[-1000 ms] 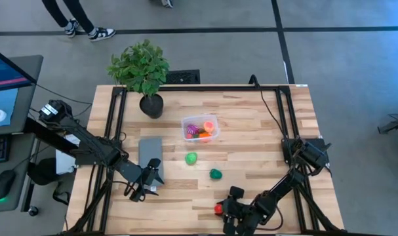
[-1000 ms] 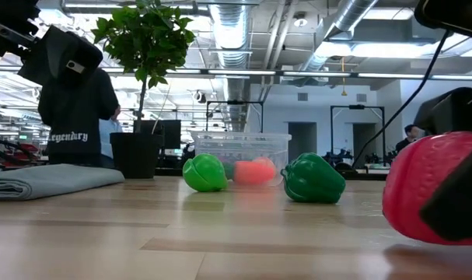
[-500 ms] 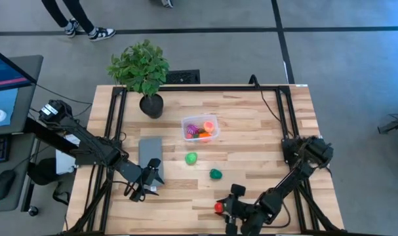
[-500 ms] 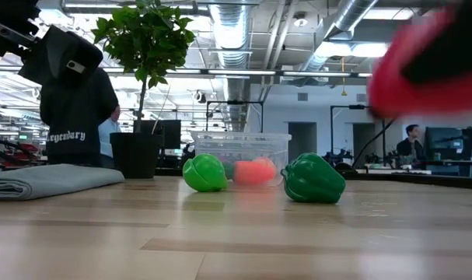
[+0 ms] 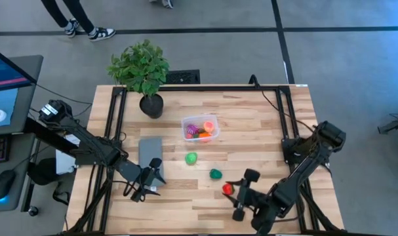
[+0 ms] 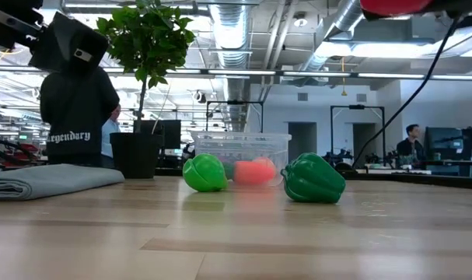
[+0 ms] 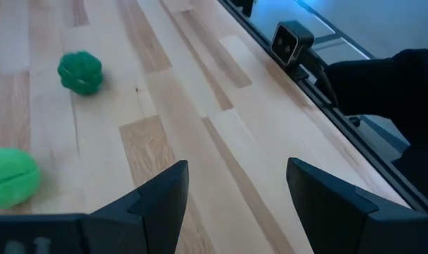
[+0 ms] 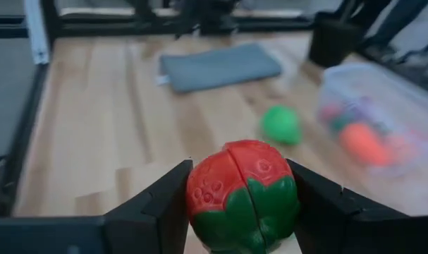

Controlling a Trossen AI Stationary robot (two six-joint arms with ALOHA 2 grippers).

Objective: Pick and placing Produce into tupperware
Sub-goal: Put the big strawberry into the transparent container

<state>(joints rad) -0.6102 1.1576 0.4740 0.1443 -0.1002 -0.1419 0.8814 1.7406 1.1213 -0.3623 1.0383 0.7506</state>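
The toy strawberry (image 8: 243, 195) is clamped between the fingers of the right gripper (image 5: 233, 194), held above the worktop (image 5: 251, 124) at about 5 o'clock. The clear tupperware (image 5: 200, 128), already holding several toys, sits near the centre. A light green toy (image 5: 191, 158) and a dark green pepper (image 5: 216, 174) lie between them. The left gripper (image 5: 148, 180) rests at 7 o'clock, fingers spread and empty.
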